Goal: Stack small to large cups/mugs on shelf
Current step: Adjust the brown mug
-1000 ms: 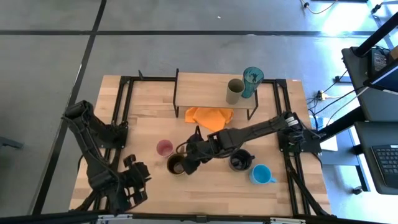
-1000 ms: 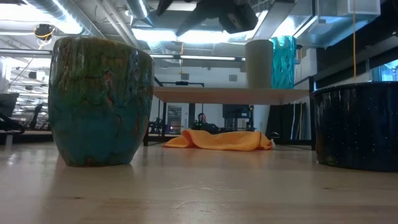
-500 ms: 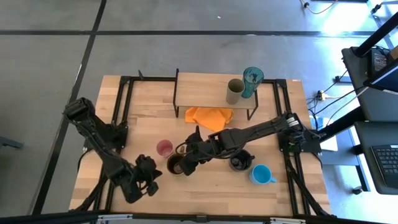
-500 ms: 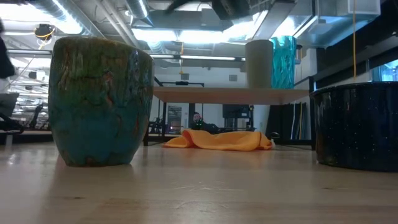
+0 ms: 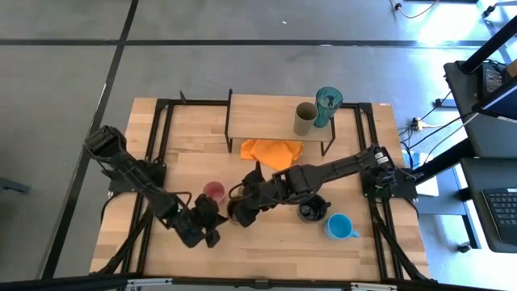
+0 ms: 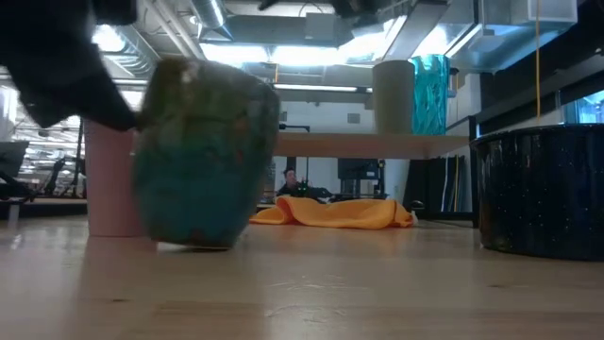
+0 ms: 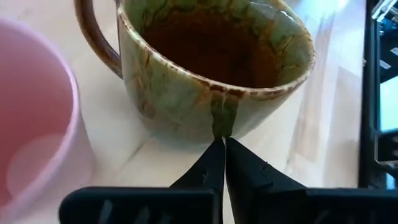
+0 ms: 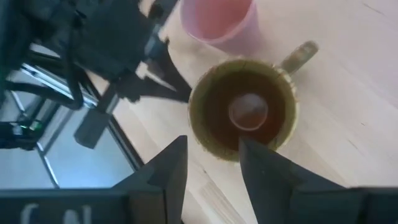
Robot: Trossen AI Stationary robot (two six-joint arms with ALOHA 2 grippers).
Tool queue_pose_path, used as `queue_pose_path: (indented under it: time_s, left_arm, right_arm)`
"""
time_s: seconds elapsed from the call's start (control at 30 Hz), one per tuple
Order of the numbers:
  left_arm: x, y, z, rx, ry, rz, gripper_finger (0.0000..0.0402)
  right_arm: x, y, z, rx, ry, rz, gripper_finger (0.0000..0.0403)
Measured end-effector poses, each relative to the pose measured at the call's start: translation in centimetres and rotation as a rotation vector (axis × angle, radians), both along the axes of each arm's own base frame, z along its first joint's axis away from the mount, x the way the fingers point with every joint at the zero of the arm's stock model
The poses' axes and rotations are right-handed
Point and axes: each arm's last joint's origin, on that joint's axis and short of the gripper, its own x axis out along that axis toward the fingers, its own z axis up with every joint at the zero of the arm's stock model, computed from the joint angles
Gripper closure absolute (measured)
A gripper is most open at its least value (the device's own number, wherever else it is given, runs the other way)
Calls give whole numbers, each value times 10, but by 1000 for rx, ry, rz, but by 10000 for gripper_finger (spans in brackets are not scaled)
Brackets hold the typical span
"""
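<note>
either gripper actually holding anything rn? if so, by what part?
Nothing is held. The left gripper is shut on empty air, its tips against the mustard-brown mug wall. The right gripper hangs open above that mug's rim, gripping nothing.

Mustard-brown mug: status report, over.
Left claw shut, tips against the mustard-brown mug. Right claw open above it. Pink cup right beside.

I see a light-wood table (image 5: 355, 178) on a black frame. Shelf (image 5: 258, 117) stands at its far edge, carrying an olive-grey cup (image 5: 304, 119) and a teal tumbler (image 5: 327, 106), touching, at the right end. Orange cloth (image 5: 272, 150) lies just in front of the shelf. Near the front: pink cup (image 5: 213, 191), brown mug (image 7: 211, 68) beside it, black mug (image 5: 313, 210), blue mug (image 5: 339, 227) rightmost.
</note>
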Motion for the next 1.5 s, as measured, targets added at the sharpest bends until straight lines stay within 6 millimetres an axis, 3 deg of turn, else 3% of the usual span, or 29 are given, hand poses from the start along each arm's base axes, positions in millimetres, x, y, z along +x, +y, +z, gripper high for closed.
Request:
queue_pose_path:
  time_s: [0.43, 0.67, 0.8, 0.93, 1.07, 1.27, 1.5]
  left_arm:
    - [14, 17, -1, 38, 45, -41, 393]
    - [19, 24, -1, 35, 58, -32, 393]
    - [14, 18, -1, 23, 58, -50, 393]
    - [5, 3, 2, -34, 40, -53, 393]
    - [-5, -19, 12, -71, -37, -47, 397]
    - [-10, -28, 21, -104, -153, 85, 401]
    - [-10, -26, 19, -188, -181, 199, 401]
  right_arm:
    - [-5, 7, -1, -2, 30, 13, 257]
    - [-24, -1, 21, -73, 27, -19, 257]
    - [-37, -7, 25, -95, 99, -78, 257]
    - [-41, 0, 24, -30, 128, -79, 263]
    - [-44, 10, 22, -44, 129, -84, 292]
    - [-36, 2, 8, -61, 116, -95, 391]
    - [-13, -14, -22, 31, 25, -55, 399]
